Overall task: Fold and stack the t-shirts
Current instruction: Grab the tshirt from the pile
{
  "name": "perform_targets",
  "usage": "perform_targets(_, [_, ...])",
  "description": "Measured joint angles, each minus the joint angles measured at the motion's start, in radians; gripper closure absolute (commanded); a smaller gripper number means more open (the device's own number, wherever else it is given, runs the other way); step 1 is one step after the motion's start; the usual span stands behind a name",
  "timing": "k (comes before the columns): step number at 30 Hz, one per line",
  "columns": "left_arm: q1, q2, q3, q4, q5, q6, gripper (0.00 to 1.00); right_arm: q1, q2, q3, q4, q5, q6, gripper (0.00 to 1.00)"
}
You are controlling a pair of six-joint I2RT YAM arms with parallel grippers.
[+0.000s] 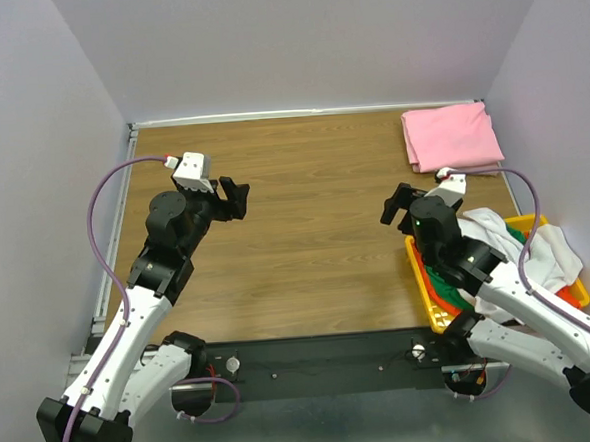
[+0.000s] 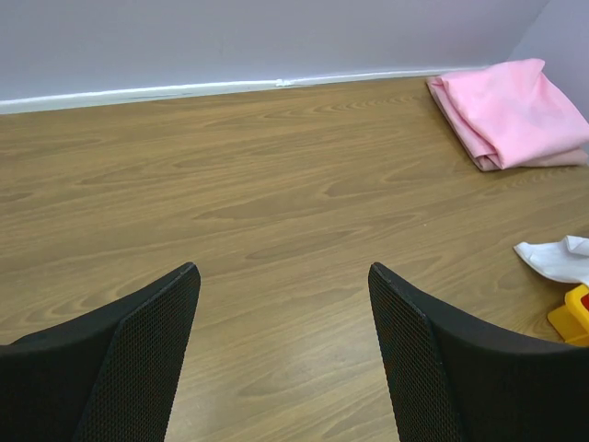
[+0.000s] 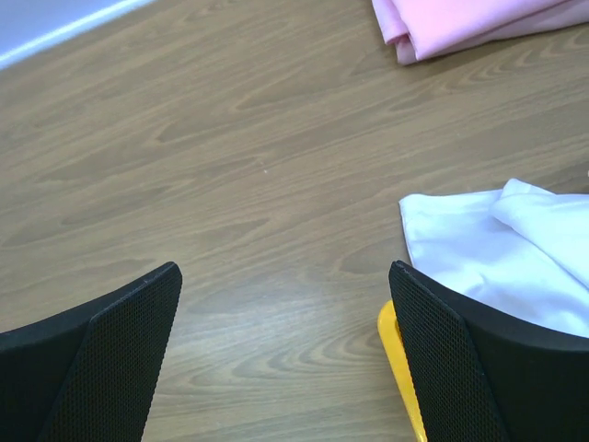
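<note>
A folded pink t-shirt (image 1: pixel 451 136) lies at the table's far right corner; it also shows in the left wrist view (image 2: pixel 512 109) and the right wrist view (image 3: pixel 460 23). A white t-shirt (image 1: pixel 537 251) hangs over the yellow basket (image 1: pixel 431 308) at the right, with green (image 1: pixel 516 233) and orange (image 1: pixel 452 294) cloth under it. The white shirt also shows in the right wrist view (image 3: pixel 502 249) and the left wrist view (image 2: pixel 557 258). My left gripper (image 1: pixel 235 198) is open and empty above the bare wood. My right gripper (image 1: pixel 396 207) is open and empty, just left of the basket.
The wooden table (image 1: pixel 306 230) is walled at the back and both sides. The yellow basket's rim shows by the right fingertip (image 3: pixel 398 354) and at the left wrist view's right edge (image 2: pixel 572 313). A black rail (image 1: pixel 323 354) runs along the near edge.
</note>
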Motion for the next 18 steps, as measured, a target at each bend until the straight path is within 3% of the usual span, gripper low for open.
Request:
perform_targets(10, [0.000,-0.001,0.000,-0.001,0.001,0.003,0.18,-0.025,0.158,0.052,-0.130,0.013,0.037,0.00])
perform_targets(15, [0.000,-0.001,0.000,-0.002,0.015,0.003,0.18,-0.209,0.194,0.067,-0.209,0.024,0.059,0.00])
perform_targets(18, [0.000,-0.001,0.000,-0.002,0.026,0.003,0.18,-0.393,0.185,0.067,-0.229,0.019,0.056,0.00])
